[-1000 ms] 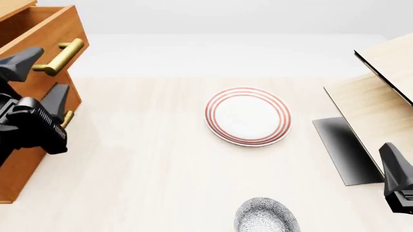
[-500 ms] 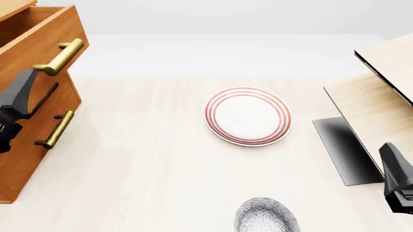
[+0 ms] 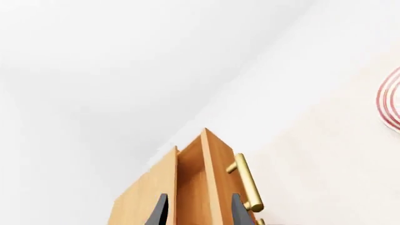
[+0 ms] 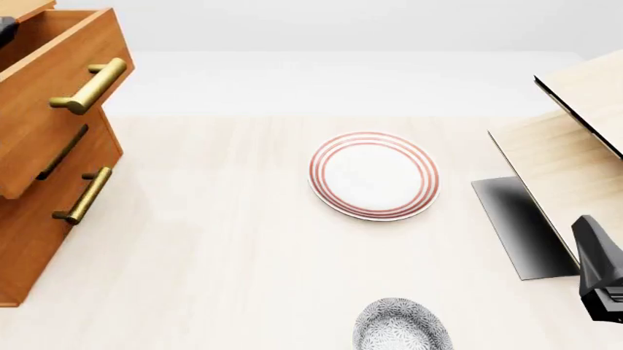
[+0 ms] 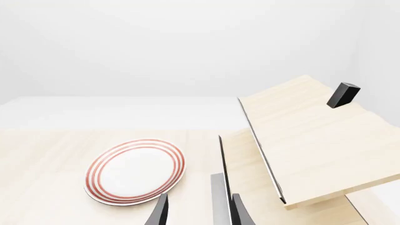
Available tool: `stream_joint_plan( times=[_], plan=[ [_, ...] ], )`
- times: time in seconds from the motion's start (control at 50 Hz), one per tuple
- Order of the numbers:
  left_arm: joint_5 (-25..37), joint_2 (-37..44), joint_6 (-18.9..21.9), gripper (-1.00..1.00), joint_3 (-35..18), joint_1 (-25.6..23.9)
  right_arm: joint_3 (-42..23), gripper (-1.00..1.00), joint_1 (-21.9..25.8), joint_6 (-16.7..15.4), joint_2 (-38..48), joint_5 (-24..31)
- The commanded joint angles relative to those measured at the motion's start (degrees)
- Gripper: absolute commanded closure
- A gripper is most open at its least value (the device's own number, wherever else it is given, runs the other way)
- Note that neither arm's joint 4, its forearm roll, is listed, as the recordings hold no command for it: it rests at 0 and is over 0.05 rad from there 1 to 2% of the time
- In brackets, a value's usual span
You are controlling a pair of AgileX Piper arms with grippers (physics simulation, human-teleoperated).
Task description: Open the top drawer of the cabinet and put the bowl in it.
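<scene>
Jutting open past the cabinet [image 4: 39,240] front, the top drawer [image 4: 54,95]; both end effectors' fingers narrowly parted, empty.

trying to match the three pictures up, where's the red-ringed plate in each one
Front view: the plate lies mid-table, right of the cabinet.
Left wrist view: only a sliver of the plate shows at the picture's edge.
Right wrist view: the plate shows whole.
Shared landmark: the plate itself, in all three.
</scene>
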Motion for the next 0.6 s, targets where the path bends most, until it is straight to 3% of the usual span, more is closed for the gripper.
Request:
stream_joint_plan(
  times=[0.02, 0.24, 0.32, 0.42, 0.5, 0.54, 0.6],
  plan=[
    [14.1, 10.1, -13.6, -1.0, -16.0, 1.1, 0.1, -1.0, 0.0, 0.0, -0.2, 0.1],
    [24.3, 17.1, -20.1, -1.0, -28.3, 2.6, 0.1, -1.0, 0.0, 0.0, -0.1, 0.1],
    [25.9, 18.3, -20.9, -1.0, -29.9, 3.4, 0.1, -1.0, 0.0, 0.0, -0.1, 0.1],
    [30.2, 22.4, -27.1, -1.0, -34.8, 4.1, 0.1, -1.0, 0.0, 0.0, -0.1, 0.1],
    [31.9, 23.2, -28.3, -1.0, -36.3, 4.9, 0.1, -1.0, 0.0, 0.0, -0.1, 0.1],
    [33.7, 24.2, -31.1, -1.0, -38.1, 4.8, 0.1, -1.0, 0.0, 0.0, -0.1, 0.1],
    [34.9, 24.2, -30.8, -1.0, -39.0, 6.2, 0.1, -1.0, 0.0, 0.0, -0.1, 0.1]
  ],
)
